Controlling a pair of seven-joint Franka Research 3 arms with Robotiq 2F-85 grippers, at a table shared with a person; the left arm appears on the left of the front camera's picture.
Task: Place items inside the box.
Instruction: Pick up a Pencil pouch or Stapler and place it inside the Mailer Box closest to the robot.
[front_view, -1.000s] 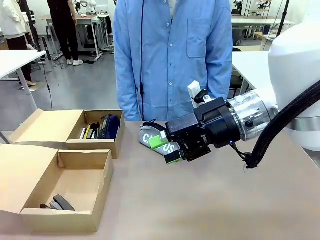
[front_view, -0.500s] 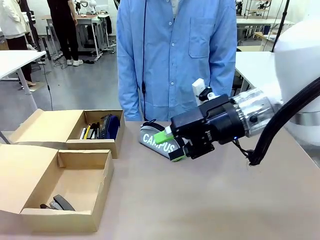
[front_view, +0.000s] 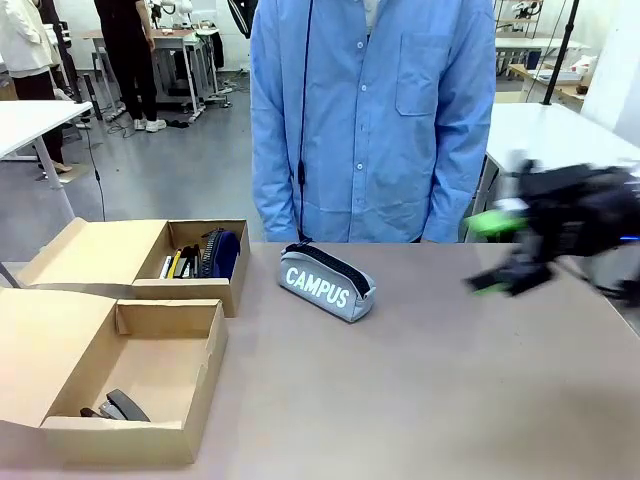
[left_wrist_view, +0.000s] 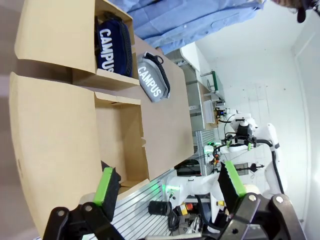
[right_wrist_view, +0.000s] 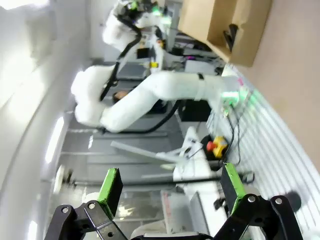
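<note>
Jaws wide and empty, the right gripper (front_view: 497, 254) has swung off right, blurred, leaving the grey case (front_view: 327, 283) free on the table (front_view: 420, 400); left gripper (left_wrist_view: 170, 182) also spread, holding nothing

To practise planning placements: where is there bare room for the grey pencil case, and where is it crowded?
Bare: the near box beside the stapler; the table between grey case and right gripper. Crowded: the far box, with navy case and pens.

Grey polished floor (front_view: 170, 175), white tables (front_view: 25, 118) at both sides, a tan tabletop (front_view: 400, 390) in front.
</note>
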